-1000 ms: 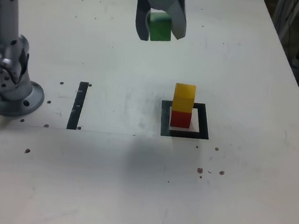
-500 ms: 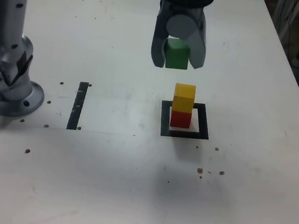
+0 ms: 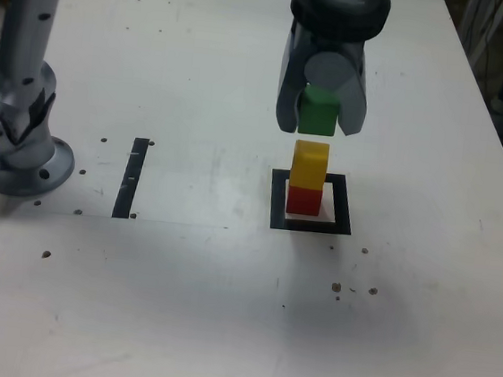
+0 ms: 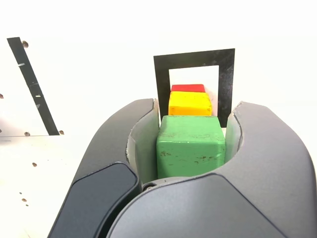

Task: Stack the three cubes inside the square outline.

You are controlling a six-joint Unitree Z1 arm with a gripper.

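Observation:
My gripper point(image 3: 318, 116) is shut on the green cube point(image 3: 317, 112), holding it in the air just above the stack. The yellow cube point(image 3: 309, 165) sits on the red cube point(image 3: 303, 199) inside the black square outline point(image 3: 346, 207). In the wrist view the green cube point(image 4: 190, 145) fills the space between the two grey fingers point(image 4: 267, 148), with the yellow cube point(image 4: 189, 103), a sliver of the red cube point(image 4: 187, 88) and the square outline point(image 4: 161, 74) beyond it.
A narrow black strip point(image 3: 131, 177) lies on the white table at the exterior view's left. The arm's grey base point(image 3: 13, 141) stands at the left edge. Small dark specks dot the table point(image 3: 220, 311).
The gripper has carried the green cube to the exterior view's right and downward, from the far middle of the table to just over the yellow cube. The stack has not moved.

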